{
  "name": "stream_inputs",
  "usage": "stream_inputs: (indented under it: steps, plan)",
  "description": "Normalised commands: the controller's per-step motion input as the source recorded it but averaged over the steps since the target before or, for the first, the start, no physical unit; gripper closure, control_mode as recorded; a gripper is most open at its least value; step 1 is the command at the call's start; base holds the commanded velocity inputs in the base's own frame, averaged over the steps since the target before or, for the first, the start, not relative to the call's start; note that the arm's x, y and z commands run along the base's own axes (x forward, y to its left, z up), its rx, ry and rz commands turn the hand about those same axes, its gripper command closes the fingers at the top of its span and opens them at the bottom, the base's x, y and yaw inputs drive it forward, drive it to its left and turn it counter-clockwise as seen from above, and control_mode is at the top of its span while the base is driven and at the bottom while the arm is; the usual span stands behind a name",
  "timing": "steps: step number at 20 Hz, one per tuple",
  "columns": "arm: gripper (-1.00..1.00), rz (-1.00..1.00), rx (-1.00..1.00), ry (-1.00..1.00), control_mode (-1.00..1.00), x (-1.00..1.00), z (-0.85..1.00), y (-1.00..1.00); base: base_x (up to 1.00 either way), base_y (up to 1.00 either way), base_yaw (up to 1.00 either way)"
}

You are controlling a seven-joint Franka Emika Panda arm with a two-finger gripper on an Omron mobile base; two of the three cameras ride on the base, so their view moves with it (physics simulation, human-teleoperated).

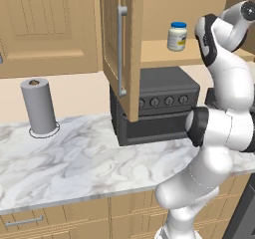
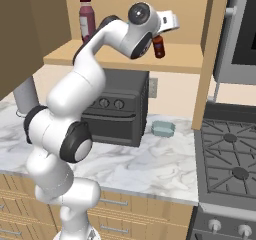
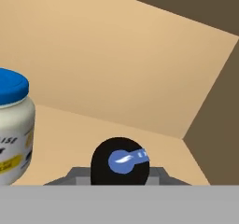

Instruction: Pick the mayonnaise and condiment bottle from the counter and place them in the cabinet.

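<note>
Gripping the condiment bottle (image 2: 158, 46) by its neck, the pincer (image 2: 161, 34) was closed on it just above the cabinet (image 1: 121, 49) shelf, the black cap (image 3: 120, 162) showing between its tips. Nearby on that shelf stood the mayonnaise (image 3: 11, 132). Releasing before the base met the wood risked a topple; drifting sideways could bump the jar. Its label was cut off, only "ISE" readable.
</note>
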Motion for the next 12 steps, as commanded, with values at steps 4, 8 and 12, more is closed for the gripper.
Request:
stream_inputs:
  steps: [4, 8, 12]
  plan:
    - [-1.0, 0.0, 0.0, 0.0, -1.0, 0.2, -0.28, -0.04, 0.0, 0.0, 0.0]
    - [-1.0, 0.0, 0.01, 0.0, -1.0, 0.1, -0.22, -0.05, 0.0, 0.0, 0.0]
    - [-1.0, 0.0, 0.01, 0.0, -1.0, 0.01, -0.14, -0.13, 0.0, 0.0, 0.0]
